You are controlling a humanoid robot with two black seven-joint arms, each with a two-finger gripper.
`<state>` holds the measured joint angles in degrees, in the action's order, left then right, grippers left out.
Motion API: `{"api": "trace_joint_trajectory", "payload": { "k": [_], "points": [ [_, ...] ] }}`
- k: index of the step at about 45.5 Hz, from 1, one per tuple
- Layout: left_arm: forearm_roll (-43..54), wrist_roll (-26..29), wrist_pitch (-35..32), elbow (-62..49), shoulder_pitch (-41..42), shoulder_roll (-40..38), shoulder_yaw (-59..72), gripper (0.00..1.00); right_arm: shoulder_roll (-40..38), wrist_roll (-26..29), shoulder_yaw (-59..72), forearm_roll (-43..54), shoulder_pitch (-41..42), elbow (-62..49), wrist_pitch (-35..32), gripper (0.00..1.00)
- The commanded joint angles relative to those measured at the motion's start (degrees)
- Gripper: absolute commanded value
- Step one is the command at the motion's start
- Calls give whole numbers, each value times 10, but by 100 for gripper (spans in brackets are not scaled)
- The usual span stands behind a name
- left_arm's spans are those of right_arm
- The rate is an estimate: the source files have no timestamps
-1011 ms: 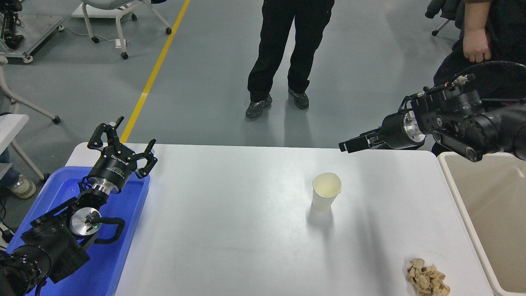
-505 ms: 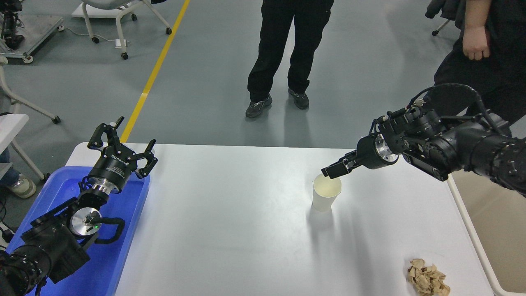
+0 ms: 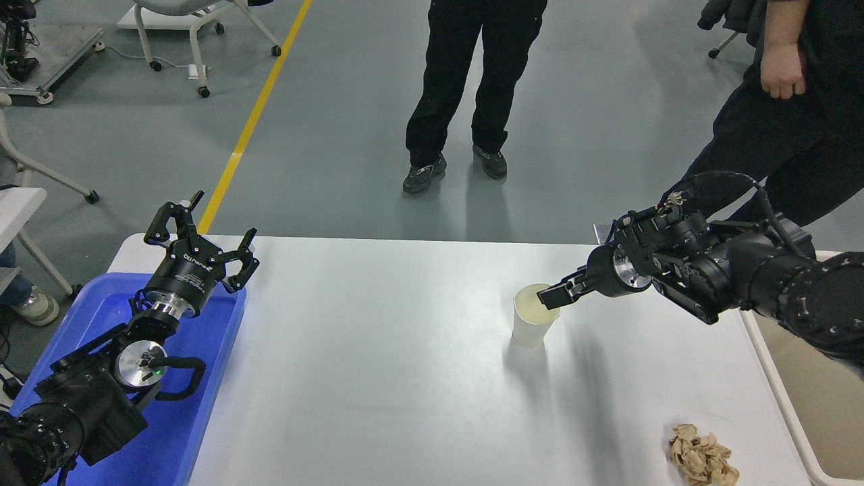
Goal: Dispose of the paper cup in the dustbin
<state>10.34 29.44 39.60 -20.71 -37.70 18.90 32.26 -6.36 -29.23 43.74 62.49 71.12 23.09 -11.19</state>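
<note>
Paper cup (image 3: 534, 323) stood upright on the white table (image 3: 378, 378), mouth up, its long axis vertical, somewhat right of the table's middle. My right gripper (image 3: 552, 295) came in from the right, its fingers pointing left and slightly down, tips at the cup's rim on the side facing my arm. One finger seemed to reach over the rim into the mouth, the other outside the wall; from this high angle I could not confirm whether the pads (image 3: 548, 297) pressed the paper, so whether the fingers were clamped or slack I cannot tell.

Key relation: cup lay directly at my fingertips, to their left and just below. Dustbin (image 3: 796, 418) sat at the table's right edge, mostly behind my right arm, so a carry would run back rightward along the arm's own line.

Left gripper (image 3: 202, 243) was parked over the blue tray (image 3: 101, 304), fingers spread, well apart from the cup. Right arm was plainly the nearer.

Crumpled tan paper wad (image 3: 700, 457) lay near the front right corner, clear of the cup.

Judgement: a thin rim pinch may buckle the wall or tip the cup.
</note>
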Motion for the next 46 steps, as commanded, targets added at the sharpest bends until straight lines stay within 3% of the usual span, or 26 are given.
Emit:
{"api": "trace_joint_trajectory", "payload": {
  "k": [1, 15, 21, 24, 28, 30, 46],
  "points": [
    [-1, 0, 0, 1, 0, 0, 0, 100, 9, 6, -2, -1, -17, -13, 2, 98],
    [0, 0, 0, 1, 0, 0, 0, 100, 27, 5, -1, -3, -32, -43, 13, 84],
    [0, 0, 0, 0, 0, 0, 0, 100, 29, 4, 0, -3, -34, -44, 13, 68],
    [0, 0, 0, 0, 0, 0, 0, 100, 29, 4, 0, -3, -35, -44, 13, 53],
    [0, 0, 0, 0, 0, 0, 0, 100, 29, 3, 1, -3, -34, -44, 13, 14],
    [0, 0, 0, 0, 0, 0, 0, 100, 29, 3, 1, -2, -34, -44, 11, 0],
    [0, 0, 0, 0, 0, 0, 0, 100, 29, 2, -1, -4, -41, -45, 8, 0]
  ]
}}
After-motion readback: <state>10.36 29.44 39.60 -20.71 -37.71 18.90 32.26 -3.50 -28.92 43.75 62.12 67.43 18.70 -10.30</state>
